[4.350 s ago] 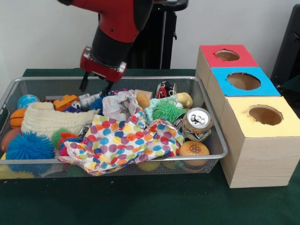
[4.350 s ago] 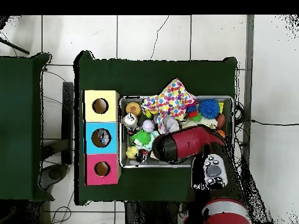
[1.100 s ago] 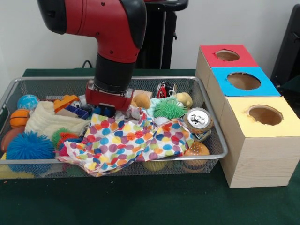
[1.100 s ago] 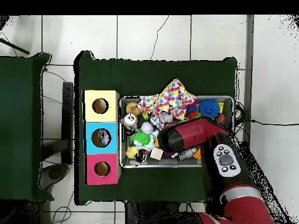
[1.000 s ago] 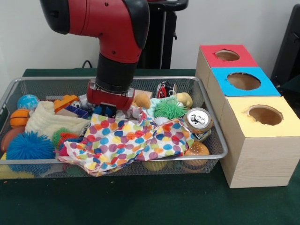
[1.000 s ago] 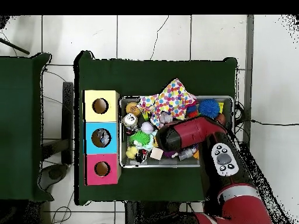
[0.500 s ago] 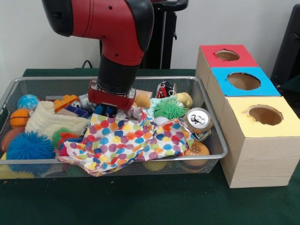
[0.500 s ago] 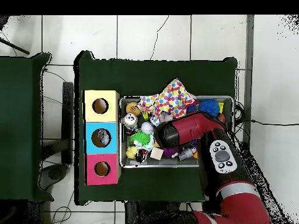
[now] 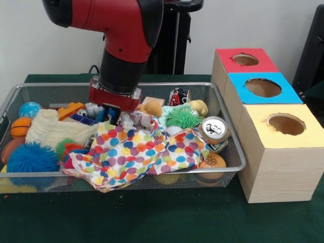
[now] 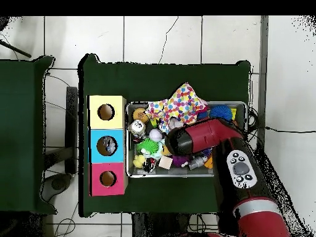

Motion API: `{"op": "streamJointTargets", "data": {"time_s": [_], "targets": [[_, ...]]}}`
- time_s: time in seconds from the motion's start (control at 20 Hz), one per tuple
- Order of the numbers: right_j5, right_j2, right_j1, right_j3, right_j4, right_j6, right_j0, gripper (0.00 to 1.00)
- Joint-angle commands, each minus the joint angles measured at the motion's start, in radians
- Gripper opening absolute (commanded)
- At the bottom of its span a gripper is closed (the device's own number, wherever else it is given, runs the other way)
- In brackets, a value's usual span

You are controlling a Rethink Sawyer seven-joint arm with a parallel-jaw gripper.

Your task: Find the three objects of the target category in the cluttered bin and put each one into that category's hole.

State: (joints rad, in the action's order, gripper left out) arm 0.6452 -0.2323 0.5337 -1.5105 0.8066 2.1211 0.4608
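My gripper [image 9: 110,114] hangs low in the back middle of the wire bin [image 9: 230,139]. Its tips dip behind the polka-dot cloth [image 9: 136,154], next to a crumpled pale cloth [image 9: 134,120] and small toys. Whether it holds anything is hidden. Right of it lie a green spiky ball [image 9: 180,119], a drink can [image 9: 212,132] and a burger toy [image 9: 209,162]. Three boxes stand beside the bin, each with a hole: red top [image 9: 245,59], blue top [image 9: 263,87], yellow top [image 9: 286,124]. From overhead, the arm [image 10: 185,141] covers the gripper.
A cream cloth [image 9: 55,130], a blue spiky ball [image 9: 31,158], an orange ball [image 9: 17,126] and a blue globe ball [image 9: 29,109] fill the bin's left end. In the overhead view the polka-dot cloth [image 10: 182,100] spills over the bin's rim [image 10: 128,145]. Green cloth covers the table [image 9: 162,217].
Over the last half second the gripper has shifted a little left and risen slightly. Since 4.3 s ago it came forward from the back wall to the cloths.
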Motion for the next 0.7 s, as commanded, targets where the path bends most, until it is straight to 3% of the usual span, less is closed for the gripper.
{"op": "streamJointTargets", "data": {"time_s": [0.05, 0.35, 0.7], "targets": [[0.162, -0.103, 0.075, 0.002, -0.057, -0.388, 0.126, 0.00], [0.307, -0.173, 0.058, 0.092, -0.099, -0.499, 0.195, 0.00], [0.339, -0.211, 0.049, 0.104, -0.080, -0.550, 0.235, 0.00]]}}
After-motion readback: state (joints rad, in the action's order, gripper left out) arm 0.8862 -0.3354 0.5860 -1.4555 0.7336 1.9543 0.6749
